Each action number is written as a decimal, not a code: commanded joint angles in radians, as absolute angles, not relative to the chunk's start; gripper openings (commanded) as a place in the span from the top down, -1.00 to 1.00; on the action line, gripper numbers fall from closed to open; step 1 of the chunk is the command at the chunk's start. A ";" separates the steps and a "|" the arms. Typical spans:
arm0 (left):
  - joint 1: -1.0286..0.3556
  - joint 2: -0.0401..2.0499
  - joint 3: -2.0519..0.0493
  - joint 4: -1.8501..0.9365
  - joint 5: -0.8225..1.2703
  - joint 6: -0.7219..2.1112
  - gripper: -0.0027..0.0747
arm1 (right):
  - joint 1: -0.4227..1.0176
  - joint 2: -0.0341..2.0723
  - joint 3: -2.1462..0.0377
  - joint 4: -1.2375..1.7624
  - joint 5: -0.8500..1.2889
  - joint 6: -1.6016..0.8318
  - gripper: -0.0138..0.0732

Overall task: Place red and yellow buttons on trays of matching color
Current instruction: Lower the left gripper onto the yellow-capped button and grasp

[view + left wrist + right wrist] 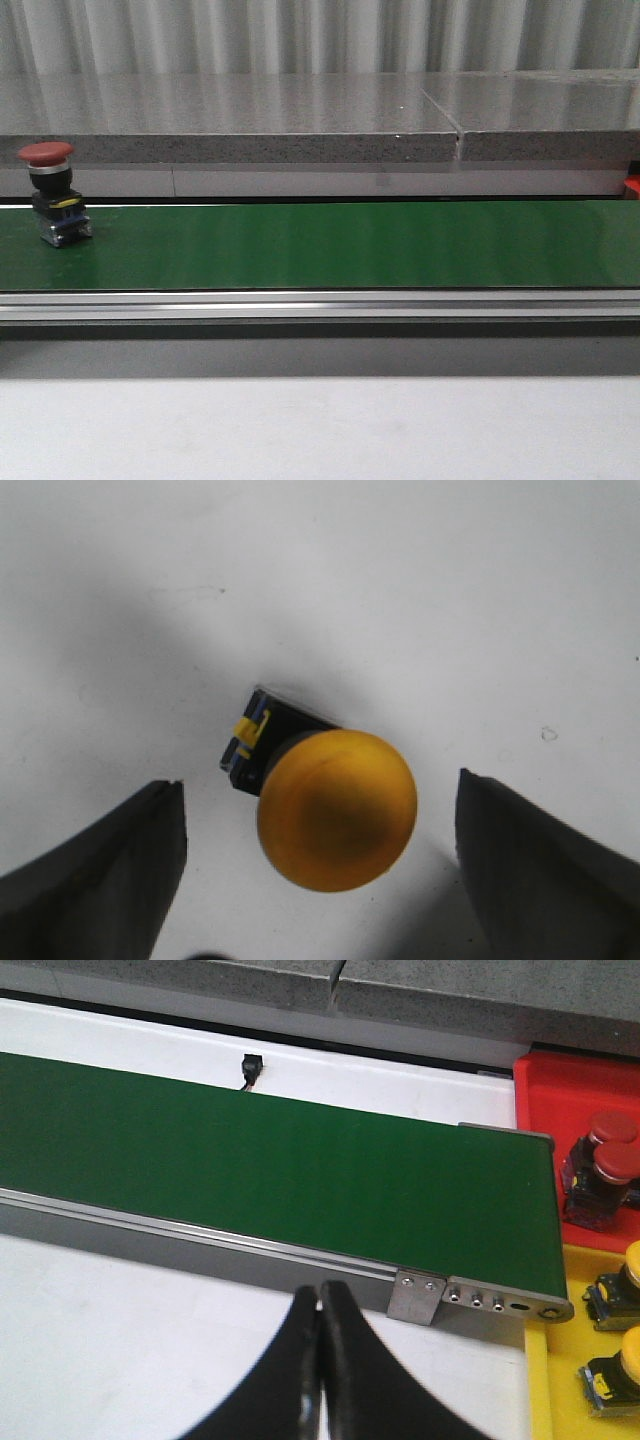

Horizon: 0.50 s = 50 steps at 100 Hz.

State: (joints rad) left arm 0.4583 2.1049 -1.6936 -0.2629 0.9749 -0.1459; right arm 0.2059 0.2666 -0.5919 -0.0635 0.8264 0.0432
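1. The belt runs across the front view, with one red button standing at its left end, not yet sorted.
2. The red tray past the belt's end holds two red buttons, possibly more out of frame. By my reckoning, the red sorting is partly done.
3. The yellow tray holds two yellow buttons that show, so that sorting is under way as well.
4. The left gripper is spread wide, touching nothing, over a yellow button lying on a white surface between its fingers. This one still needs carrying to its tray.
5. The right gripper is pinched closed on nothing, near the belt's end.
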 commanded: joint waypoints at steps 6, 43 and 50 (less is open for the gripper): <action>0.459 2.044 -1.722 -0.288 0.950 -0.142 -0.30 | 0.206 0.276 -0.617 -0.065 0.755 0.035 0.84; 0.459 2.042 -1.722 -0.288 0.940 -0.094 0.30 | 0.206 0.276 -0.617 -0.065 0.755 0.035 0.84; 0.459 2.036 -1.722 -0.288 0.938 -0.092 0.31 | 0.206 0.276 -0.617 -0.065 0.755 0.035 0.84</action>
